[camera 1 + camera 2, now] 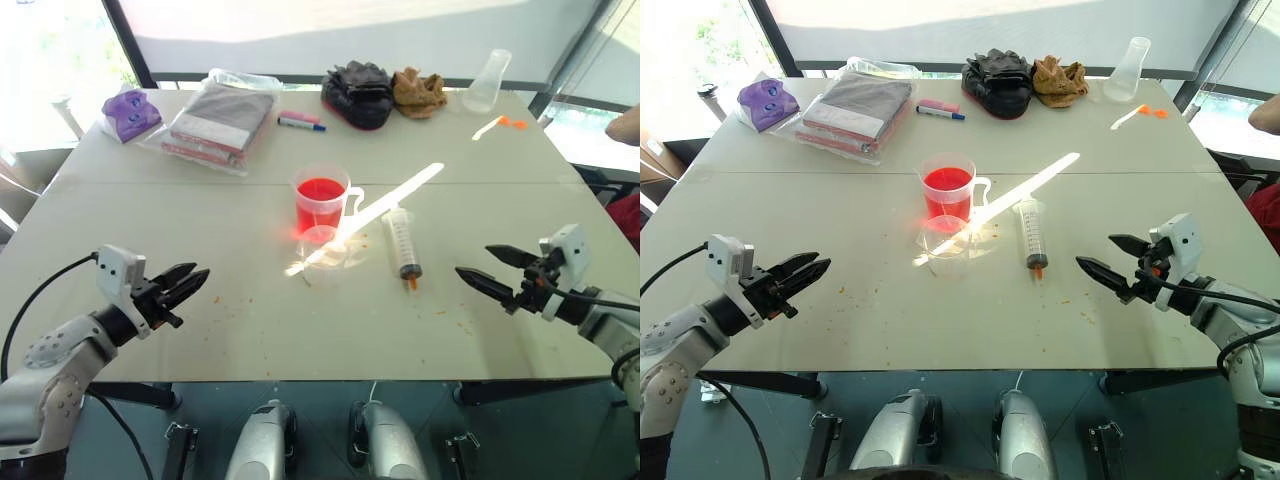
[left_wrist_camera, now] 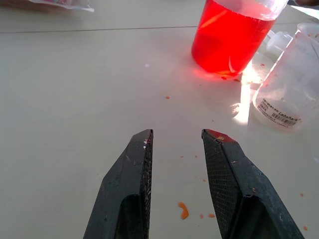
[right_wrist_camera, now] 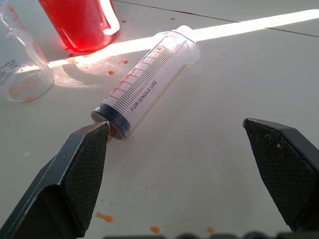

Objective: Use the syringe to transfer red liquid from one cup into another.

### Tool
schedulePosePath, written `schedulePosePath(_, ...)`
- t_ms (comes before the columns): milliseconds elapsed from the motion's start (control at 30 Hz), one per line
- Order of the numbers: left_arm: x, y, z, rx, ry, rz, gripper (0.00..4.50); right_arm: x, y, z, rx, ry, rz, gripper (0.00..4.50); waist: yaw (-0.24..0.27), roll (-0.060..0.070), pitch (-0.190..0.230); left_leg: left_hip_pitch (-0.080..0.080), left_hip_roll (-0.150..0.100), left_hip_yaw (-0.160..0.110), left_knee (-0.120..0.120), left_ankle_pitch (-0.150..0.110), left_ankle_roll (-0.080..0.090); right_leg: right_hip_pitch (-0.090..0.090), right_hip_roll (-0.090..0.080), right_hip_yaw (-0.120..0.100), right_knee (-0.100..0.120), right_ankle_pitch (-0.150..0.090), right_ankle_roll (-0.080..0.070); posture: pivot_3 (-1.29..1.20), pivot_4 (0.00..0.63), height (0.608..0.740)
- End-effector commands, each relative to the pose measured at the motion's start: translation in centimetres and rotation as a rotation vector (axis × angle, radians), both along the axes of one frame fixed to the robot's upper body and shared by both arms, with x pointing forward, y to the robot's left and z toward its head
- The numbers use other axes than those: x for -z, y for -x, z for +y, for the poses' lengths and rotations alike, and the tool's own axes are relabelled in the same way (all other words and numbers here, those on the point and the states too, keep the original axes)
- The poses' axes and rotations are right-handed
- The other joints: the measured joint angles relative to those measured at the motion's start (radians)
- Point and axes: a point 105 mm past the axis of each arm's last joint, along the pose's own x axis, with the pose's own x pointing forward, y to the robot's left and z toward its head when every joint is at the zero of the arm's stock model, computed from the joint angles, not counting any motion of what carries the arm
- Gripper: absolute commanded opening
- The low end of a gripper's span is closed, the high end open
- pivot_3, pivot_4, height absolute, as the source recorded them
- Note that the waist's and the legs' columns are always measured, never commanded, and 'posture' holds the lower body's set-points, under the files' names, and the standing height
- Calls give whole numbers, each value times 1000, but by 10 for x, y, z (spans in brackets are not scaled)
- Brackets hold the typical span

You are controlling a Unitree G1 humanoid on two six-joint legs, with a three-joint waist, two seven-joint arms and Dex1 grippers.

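Left eye view: syringe (image 1: 403, 243) flat at frame centre, long axis running up-down, orange tip toward the bottom, nearer the wide-open right gripper (image 1: 492, 270) than the part-open left gripper (image 1: 184, 283). Right wrist view: barrel slanting from the left jaw up and to the right, away from the beaker (image 3: 82, 22) of red liquid (image 3: 75, 17), empty cup (image 3: 22, 69) at left edge.

Syringe, beaker and cup at the table's middle

The handled beaker (image 1: 321, 203) stands upright, roughly half full of red liquid (image 1: 320, 192). The short clear cup (image 1: 319, 247) stands just beside it toward the near edge, looking empty. The syringe (image 1: 403, 243) lies flat nearby, plunger pushed in, orange tip toward the near edge.
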Motion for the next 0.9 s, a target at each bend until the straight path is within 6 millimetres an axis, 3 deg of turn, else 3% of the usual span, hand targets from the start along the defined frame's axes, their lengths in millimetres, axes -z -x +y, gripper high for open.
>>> schedulePosePath(33,-13,-2,3,1,-26,-53,1622,-10,-3,-1,8,0,-46,4480,0,0,0,0,0,0,0,0,0,0,0,0,0,0,0,0,150,740)
schedulePosePath(233,-18,-8,7,7,-43,-68,1622,-9,-15,-1,53,11,17,4480,-1,0,0,0,0,0,0,0,0,0,0,0,0,0,0,0,150,740)
schedulePosePath(667,-13,-7,5,14,-67,-56,1622,-9,-18,1,50,22,32,4480,0,0,0,-1,0,0,-1,1,1,-1,0,0,-1,0,0,0,150,740)
schedulePosePath(900,-12,-11,2,58,-102,-61,1622,-18,-27,0,59,5,21,4480,0,0,0,-1,0,0,-1,1,1,-1,0,0,-1,0,0,0,150,740)
